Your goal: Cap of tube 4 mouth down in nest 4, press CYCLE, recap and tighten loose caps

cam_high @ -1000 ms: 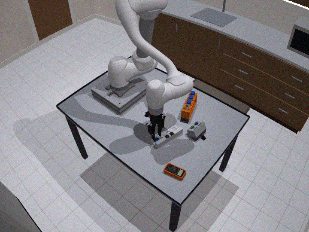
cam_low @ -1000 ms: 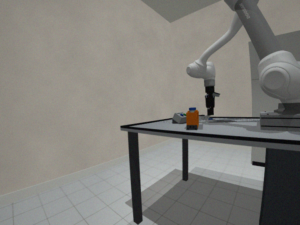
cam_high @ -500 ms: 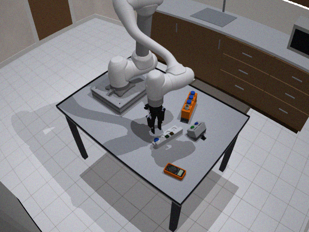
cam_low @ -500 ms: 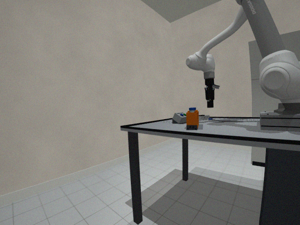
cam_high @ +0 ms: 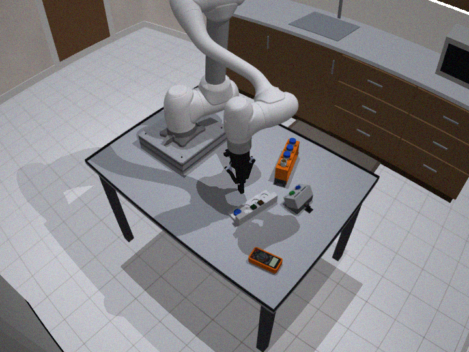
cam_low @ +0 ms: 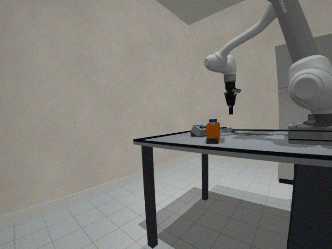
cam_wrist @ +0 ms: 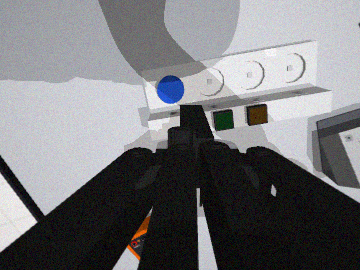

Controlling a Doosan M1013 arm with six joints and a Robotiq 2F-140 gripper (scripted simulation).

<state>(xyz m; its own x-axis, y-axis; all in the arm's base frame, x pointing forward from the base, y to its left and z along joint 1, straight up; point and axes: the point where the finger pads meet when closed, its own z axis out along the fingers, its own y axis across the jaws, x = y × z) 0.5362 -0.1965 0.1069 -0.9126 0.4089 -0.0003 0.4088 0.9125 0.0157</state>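
Partial "DOOS…" lettering on arm link [cam_low: 284, 8], nothing else legible

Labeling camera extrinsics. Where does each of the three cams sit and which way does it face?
Top: high, off the table's far side, looking down at the arm base, cap tray, decapping station; whole arm shows.
Exterior: low beside the table, looking across it; base, forearm and shut tool show.
Wrist: on the tool, looking down past the fingers at the tray and blue cap.
Top and wrist share the tray and cap.
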